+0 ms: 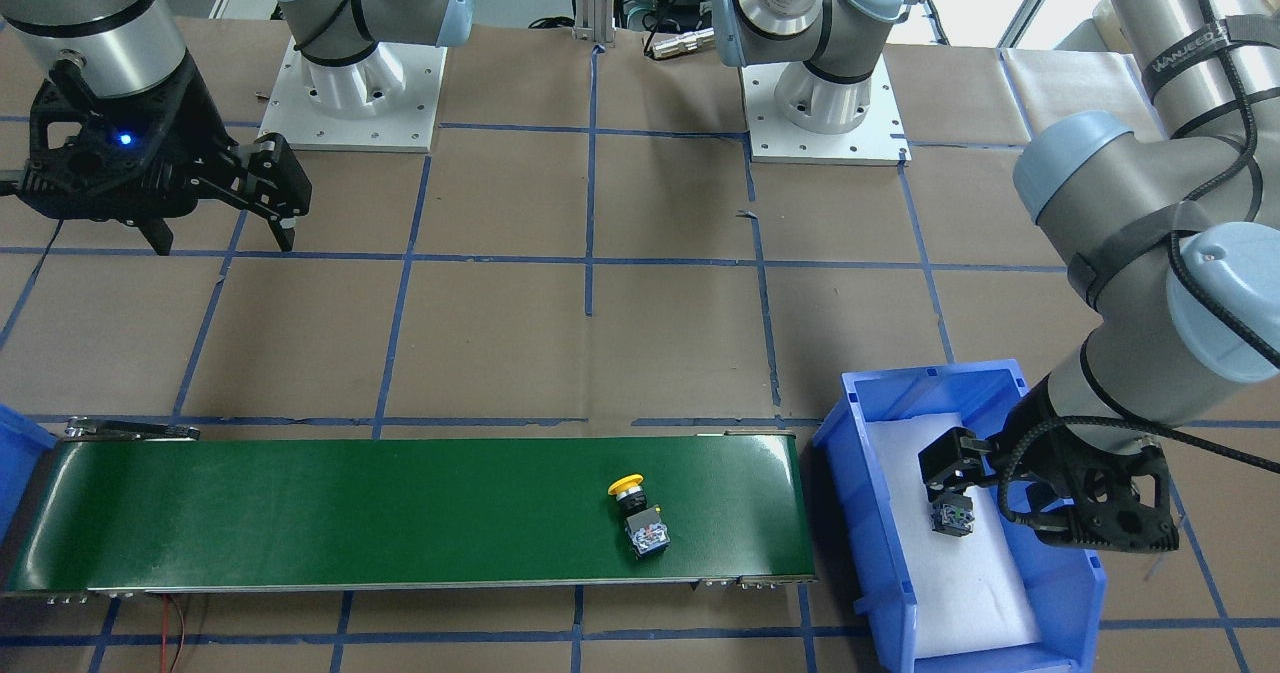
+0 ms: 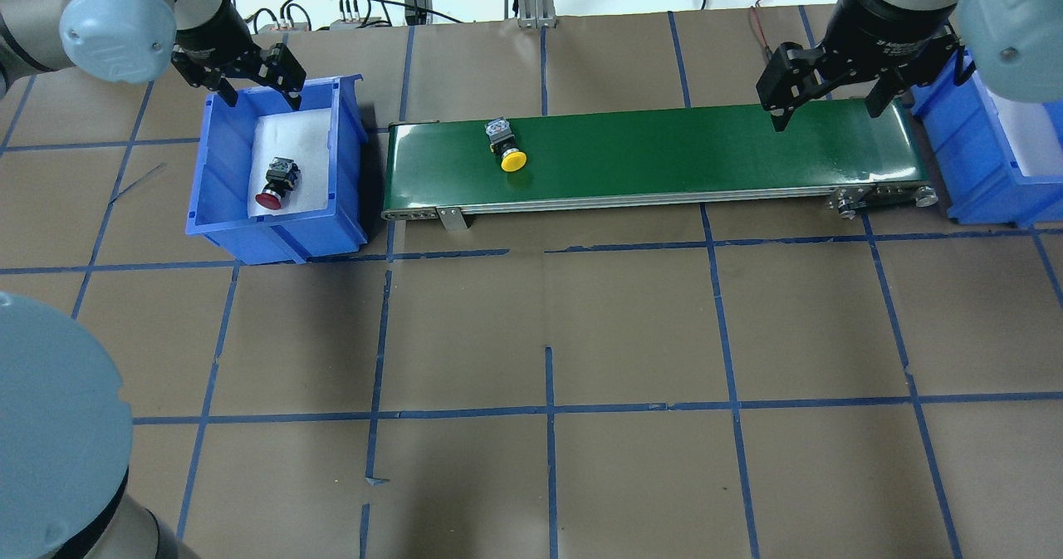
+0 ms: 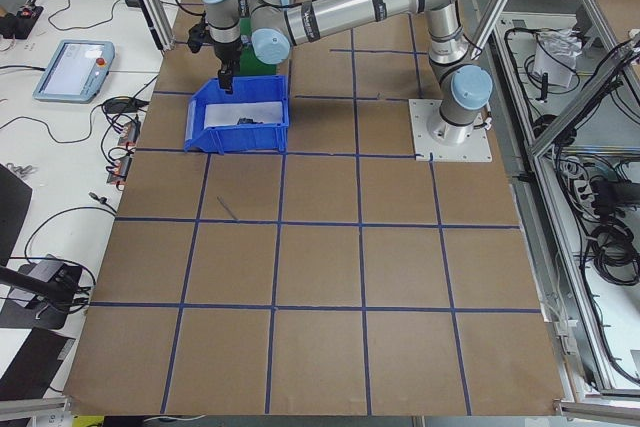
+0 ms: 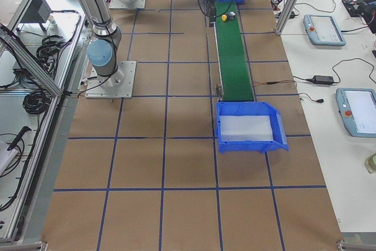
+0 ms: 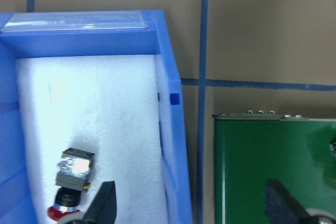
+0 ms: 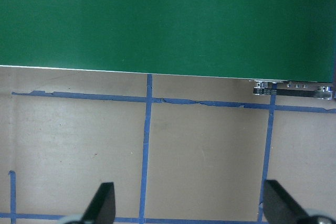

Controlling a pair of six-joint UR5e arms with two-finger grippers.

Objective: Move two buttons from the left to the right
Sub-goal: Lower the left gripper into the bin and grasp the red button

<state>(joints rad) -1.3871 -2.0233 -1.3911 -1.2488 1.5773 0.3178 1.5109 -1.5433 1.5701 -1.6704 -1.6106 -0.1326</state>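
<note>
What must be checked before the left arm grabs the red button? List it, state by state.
1. Left gripper open and empty: ok.
2. Red button free on the foam in the left bin, lying on its side: ok.
3. Left gripper centred over red button: not ok; in the wrist view it lies outside the fingers.
4. Yellow button on conveyor belt, clear of the bin: ok.
5. Right gripper open near the belt's right end: ok.
6. Belt moving: cannot tell.
</note>
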